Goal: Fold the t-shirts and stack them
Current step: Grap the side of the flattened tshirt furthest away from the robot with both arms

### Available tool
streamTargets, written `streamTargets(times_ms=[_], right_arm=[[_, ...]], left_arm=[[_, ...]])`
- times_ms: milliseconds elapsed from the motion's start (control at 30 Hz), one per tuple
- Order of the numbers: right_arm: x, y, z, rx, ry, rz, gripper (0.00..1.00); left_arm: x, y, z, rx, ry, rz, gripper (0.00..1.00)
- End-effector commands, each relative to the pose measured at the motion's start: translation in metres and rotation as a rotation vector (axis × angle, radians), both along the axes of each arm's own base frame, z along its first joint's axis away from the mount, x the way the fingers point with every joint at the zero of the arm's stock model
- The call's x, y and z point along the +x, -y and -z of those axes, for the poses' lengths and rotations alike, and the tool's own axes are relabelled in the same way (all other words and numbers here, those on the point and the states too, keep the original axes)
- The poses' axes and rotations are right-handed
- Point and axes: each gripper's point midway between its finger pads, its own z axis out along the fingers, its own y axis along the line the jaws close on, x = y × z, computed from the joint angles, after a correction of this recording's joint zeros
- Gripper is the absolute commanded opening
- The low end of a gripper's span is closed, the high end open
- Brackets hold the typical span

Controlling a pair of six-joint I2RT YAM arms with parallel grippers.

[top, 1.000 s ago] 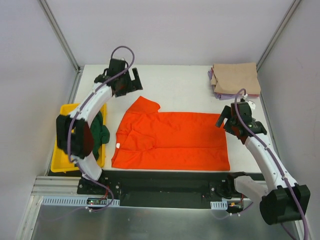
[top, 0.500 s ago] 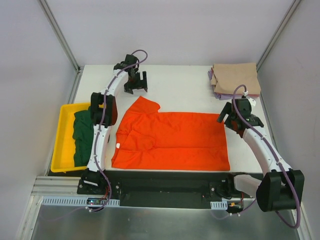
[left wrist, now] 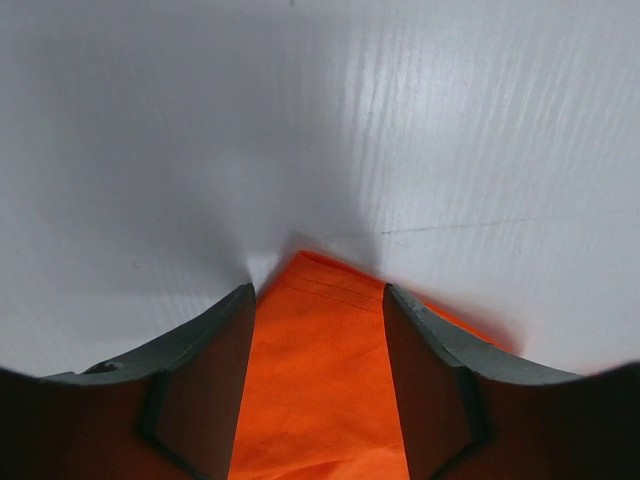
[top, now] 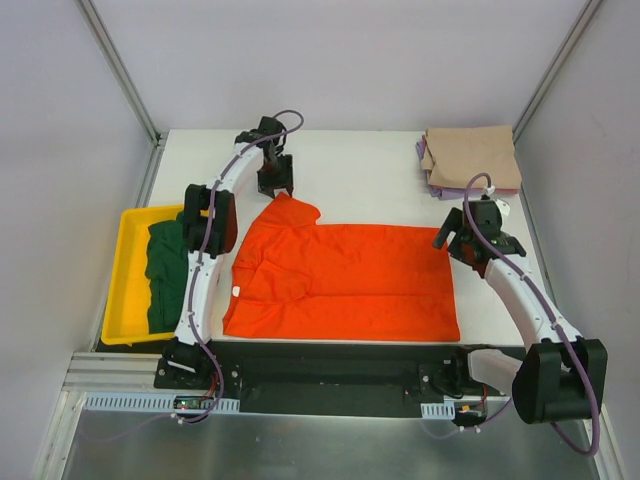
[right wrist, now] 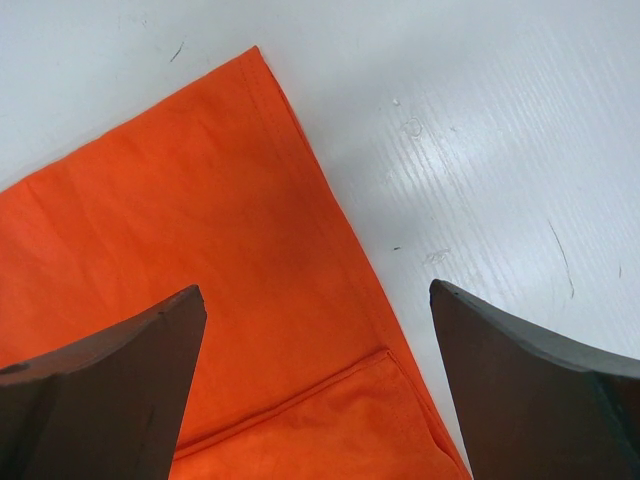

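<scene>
The bright orange-red t-shirt (top: 345, 280) lies flat in the middle of the table, one sleeve (top: 292, 208) pointing to the back. My left gripper (top: 277, 183) is open and low over that sleeve tip; in the left wrist view the orange cloth (left wrist: 320, 380) lies between the fingers (left wrist: 205, 380). My right gripper (top: 456, 244) is open wide over the shirt's far right corner (right wrist: 250, 230), its fingers (right wrist: 110, 380) apart above cloth and table. The dark green t-shirt (top: 168, 275) lies in the tray. The tan t-shirt (top: 472, 155) lies folded on the pale purple one (top: 441, 187) at the back right.
The yellow plastic tray (top: 125, 300) sits at the left edge of the table. White walls with metal rails close in the table on the left, back and right. The arm bases stand on the black bar at the near edge.
The left arm has stretched out, uncovering the tray, and its gripper has moved right and nearer, down to the sleeve tip. The right gripper has shifted slightly at the shirt's corner.
</scene>
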Motion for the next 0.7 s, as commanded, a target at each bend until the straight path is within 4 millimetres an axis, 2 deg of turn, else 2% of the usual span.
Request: streamTargets(times_ms=[0, 200, 367, 433, 533, 667], right_arm=[[0.0, -0.002, -0.006, 0.022, 0.033, -0.002, 0.96], [-0.006, -0.001, -0.003, 0.024, 0.032, 0.0, 0.96], [-0.009, 0.004, 0.002, 0.007, 0.021, 0.024, 0.96], [-0.009, 0.003, 0.005, 0.01, 0.012, 0.026, 0.96], [-0.008, 0.002, 0.007, 0.008, -0.003, 0.02, 0.96], [-0.004, 0.006, 0.01, -0.016, -0.022, 0.026, 0.96]], left_arm=[[-0.021, -0.001, 0.006, 0.085, -0.059, -0.01, 0.5], [-0.014, -0.007, 0.012, 0.151, -0.047, -0.063, 0.45], [-0.013, -0.005, 0.014, 0.207, -0.032, -0.059, 0.45], [-0.012, -0.002, 0.015, 0.205, -0.031, -0.055, 0.43], [-0.008, 0.002, 0.016, 0.193, -0.023, -0.047, 0.31], [-0.003, 0.001, 0.02, 0.21, -0.011, -0.015, 0.26]])
